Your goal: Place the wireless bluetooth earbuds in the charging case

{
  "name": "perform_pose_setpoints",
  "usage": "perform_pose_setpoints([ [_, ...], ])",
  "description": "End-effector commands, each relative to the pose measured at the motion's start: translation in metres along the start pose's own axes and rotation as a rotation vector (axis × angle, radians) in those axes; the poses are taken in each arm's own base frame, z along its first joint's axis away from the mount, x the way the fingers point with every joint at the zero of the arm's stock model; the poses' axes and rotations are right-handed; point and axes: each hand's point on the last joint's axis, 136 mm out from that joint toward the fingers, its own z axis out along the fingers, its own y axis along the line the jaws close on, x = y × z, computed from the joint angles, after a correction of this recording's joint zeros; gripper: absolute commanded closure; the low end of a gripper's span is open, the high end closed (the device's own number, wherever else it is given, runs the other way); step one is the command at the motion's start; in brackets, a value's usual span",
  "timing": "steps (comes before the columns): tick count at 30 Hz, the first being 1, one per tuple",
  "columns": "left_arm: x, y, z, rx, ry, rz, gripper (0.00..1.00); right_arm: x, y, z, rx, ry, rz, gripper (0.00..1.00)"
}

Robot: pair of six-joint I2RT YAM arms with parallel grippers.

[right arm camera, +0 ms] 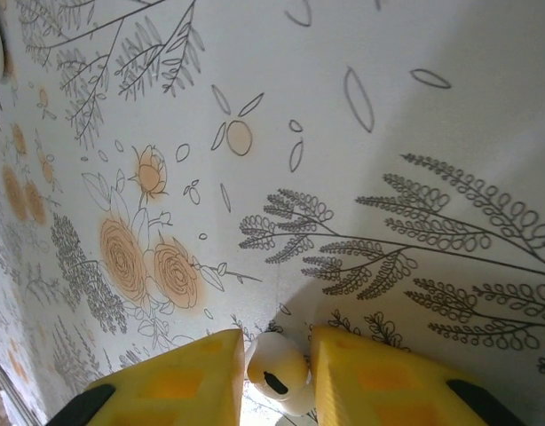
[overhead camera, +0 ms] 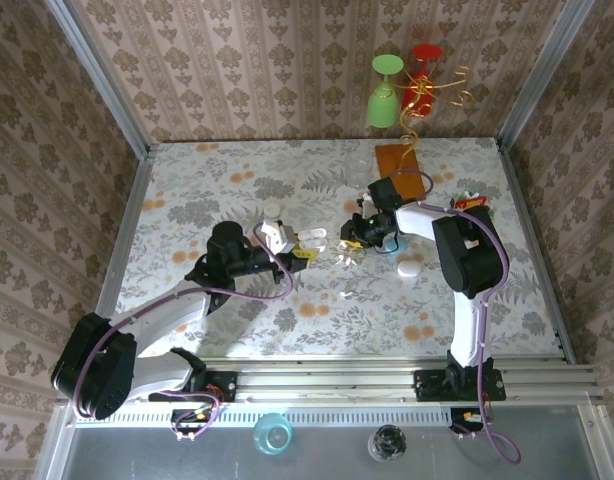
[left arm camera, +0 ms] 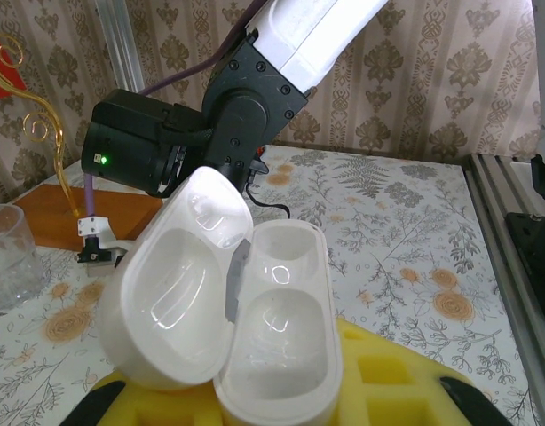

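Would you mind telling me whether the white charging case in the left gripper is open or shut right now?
Open: the charging case has its lid swung back, and both wells look empty.

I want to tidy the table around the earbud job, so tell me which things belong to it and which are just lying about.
In the job:
open charging case, gripped in the left tool
white earbud, between the right tool's open fingers

Lying about:
green goblet
red goblet
brown board
clear glass
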Motion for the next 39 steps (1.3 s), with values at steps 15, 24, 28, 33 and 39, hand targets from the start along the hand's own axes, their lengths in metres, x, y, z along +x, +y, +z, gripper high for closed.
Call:
perform_pose_setpoints([
  [15,-0.006,0.001,0.003,-0.004,-0.011,0.022,0.97,0.031,-0.012,0.003,0.086,0.110,-0.116,0.79],
  [24,0.009,0.011,0.005,-0.043,0.023,-0.014,0.97,0.005,0.012,-0.027,0.091,-0.072,-0.242,0.80],
  [28,0.020,0.021,0.006,-0.068,0.042,-0.076,0.97,-0.007,0.030,-0.056,0.103,-0.208,-0.376,0.79],
  [33,0.031,0.026,0.008,-0.076,0.064,-0.114,0.97,-0.014,0.051,-0.094,0.108,-0.368,-0.495,0.80],
  [39,0.039,0.024,0.013,-0.041,0.078,-0.145,0.96,-0.008,0.093,-0.144,0.031,-0.533,-0.671,0.81],
])
